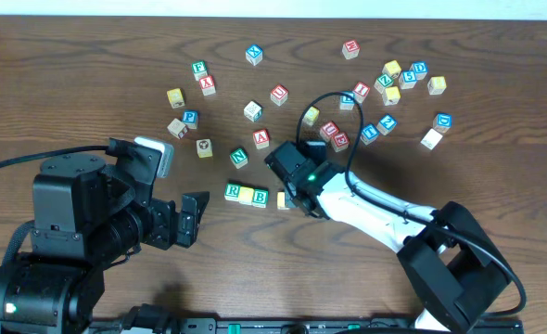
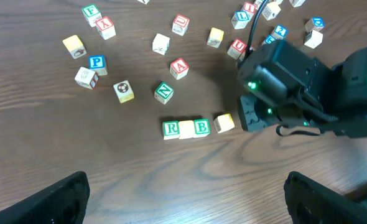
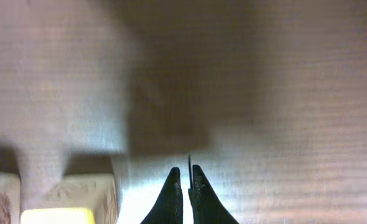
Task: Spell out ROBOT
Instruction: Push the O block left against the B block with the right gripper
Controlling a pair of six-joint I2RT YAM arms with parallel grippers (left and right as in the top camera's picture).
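Overhead cam sits above the table (image 1: pixel 88 56) and looks straight down; I get far edge to near edge, both arms incl. Left wrist cam hangs fairly high nr the near-left corner, tilted twd centre, so it shares the block row (image 2: pixel 185 129) and right arm (image 2: pixel 308 87) w/ overhead. Right wrist cam is v. close to the wood, blurred, right gripper (image 3: pixel 183 186) at frame bottom.

Dark wooden table (image 1: pixel 79 56); near its middle, a row of touching blocks: R block (image 1: pixel 233 192), plain yellow block (image 1: pixel 247 195), B block (image 1: pixel 260 197); a pale block (image 2: pixel 224 122) just beside; loose letter blocks (image 1: pixel 261 139) scattered beyond.
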